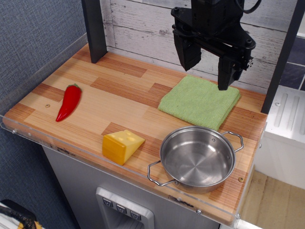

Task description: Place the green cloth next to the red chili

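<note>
Whitewashed planks stand behind your wooden desk [124, 102], a grey textured wall runs along one side, and two dark posts rise from the back edge. Take the steel pot [198, 157] at the front as your landmark: the green cloth [198, 102] lies flat just behind it, its near corner almost at the pot's rim, and the gripper [207, 67] hangs over the cloth's back edge with its jaws spread wide — nothing between them. One finger looks to be at or just above the fabric, though you cannot tell from this view whether it touches. So the cloth sits directly beneath and slightly forward of the jaws; a short drop should reach it. The red chili [69, 101] lies well apart from the pot, across the desk past the yellow cheese wedge [122, 146], its long axis running front to back — that is where the cloth must travel.
</note>
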Controlling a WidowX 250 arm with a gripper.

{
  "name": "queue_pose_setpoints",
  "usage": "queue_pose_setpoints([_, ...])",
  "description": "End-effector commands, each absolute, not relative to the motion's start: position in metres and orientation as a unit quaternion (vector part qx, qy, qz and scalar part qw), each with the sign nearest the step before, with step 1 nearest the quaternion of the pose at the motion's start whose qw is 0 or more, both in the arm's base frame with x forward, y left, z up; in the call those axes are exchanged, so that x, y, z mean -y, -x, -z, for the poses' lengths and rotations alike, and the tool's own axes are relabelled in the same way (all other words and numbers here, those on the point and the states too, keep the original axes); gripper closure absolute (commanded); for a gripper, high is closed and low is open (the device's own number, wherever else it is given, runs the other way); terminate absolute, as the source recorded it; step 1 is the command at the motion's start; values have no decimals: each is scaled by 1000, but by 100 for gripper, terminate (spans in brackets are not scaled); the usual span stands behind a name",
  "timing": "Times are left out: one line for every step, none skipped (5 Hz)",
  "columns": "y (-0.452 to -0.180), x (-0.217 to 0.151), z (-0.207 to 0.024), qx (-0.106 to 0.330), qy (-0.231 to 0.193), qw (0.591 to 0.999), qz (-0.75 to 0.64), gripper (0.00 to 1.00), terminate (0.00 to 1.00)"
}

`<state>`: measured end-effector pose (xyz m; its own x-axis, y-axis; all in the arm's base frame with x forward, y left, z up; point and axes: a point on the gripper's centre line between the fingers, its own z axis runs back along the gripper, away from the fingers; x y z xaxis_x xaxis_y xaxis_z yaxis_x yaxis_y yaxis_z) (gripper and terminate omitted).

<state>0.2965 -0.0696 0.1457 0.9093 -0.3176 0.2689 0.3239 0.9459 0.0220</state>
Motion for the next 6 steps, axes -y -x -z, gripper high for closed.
queue_pose_setpoints([-296,70,-146,136,12,977,164,0,0])
queue_pose_setpoints([-309,56,-135,118,6,982,150,0,0])
queue_pose_setpoints([-322,39,-129,122,5,985,125,0,0])
queue_pose_setpoints([-342,24,-114,116,27,986,114,0,0])
queue_pose_setpoints([-357,19,-95,113,15,988,104,100,0])
queue_pose_setpoints([-375,20,-78,117,2,985,123,100,0])
